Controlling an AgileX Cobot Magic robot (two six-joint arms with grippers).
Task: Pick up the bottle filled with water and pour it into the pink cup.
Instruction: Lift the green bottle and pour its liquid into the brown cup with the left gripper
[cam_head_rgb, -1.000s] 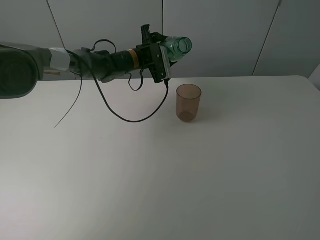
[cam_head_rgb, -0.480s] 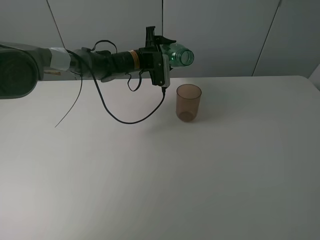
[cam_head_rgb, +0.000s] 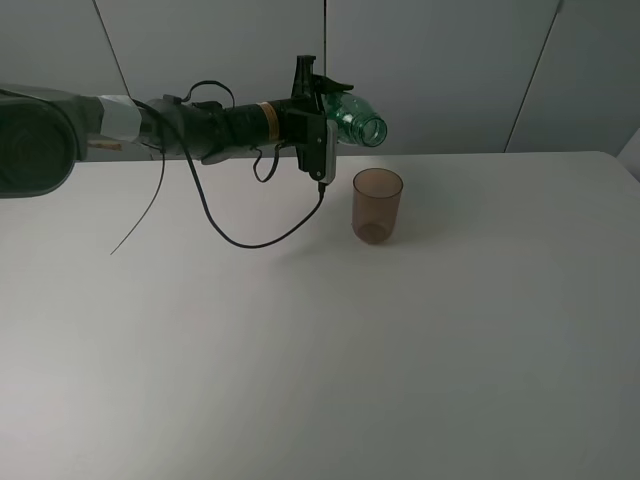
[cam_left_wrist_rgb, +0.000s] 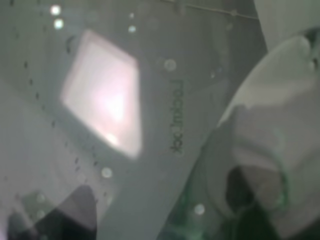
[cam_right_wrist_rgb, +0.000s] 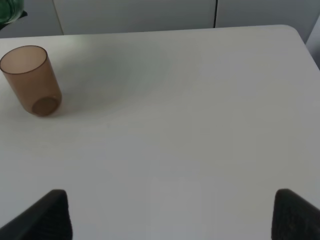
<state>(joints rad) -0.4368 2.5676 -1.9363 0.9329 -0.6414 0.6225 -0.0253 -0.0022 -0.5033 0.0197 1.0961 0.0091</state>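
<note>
The green transparent bottle (cam_head_rgb: 356, 114) hangs in the air, lying almost on its side. Its open mouth points right and slightly down, just above and left of the pink cup's rim. My left gripper (cam_head_rgb: 322, 108) is shut on the bottle's body. In the left wrist view the bottle (cam_left_wrist_rgb: 150, 125) fills the picture as a blurred clear wall. The pink cup (cam_head_rgb: 377, 205) stands upright on the white table (cam_head_rgb: 300, 350); I see no water in it. The right wrist view shows the cup (cam_right_wrist_rgb: 31, 80) far off and a bit of the bottle (cam_right_wrist_rgb: 7, 11). My right gripper (cam_right_wrist_rgb: 170, 215) is open with nothing in it.
A black cable (cam_head_rgb: 262, 238) droops from the left arm to just above the table, left of the cup. The table's far edge meets a grey wall (cam_head_rgb: 450, 70). Nothing else stands on the table.
The left wrist has rolled and the bottle's mouth has dipped from slightly raised to slightly down, moving a little right toward the cup. The cup has not moved.
</note>
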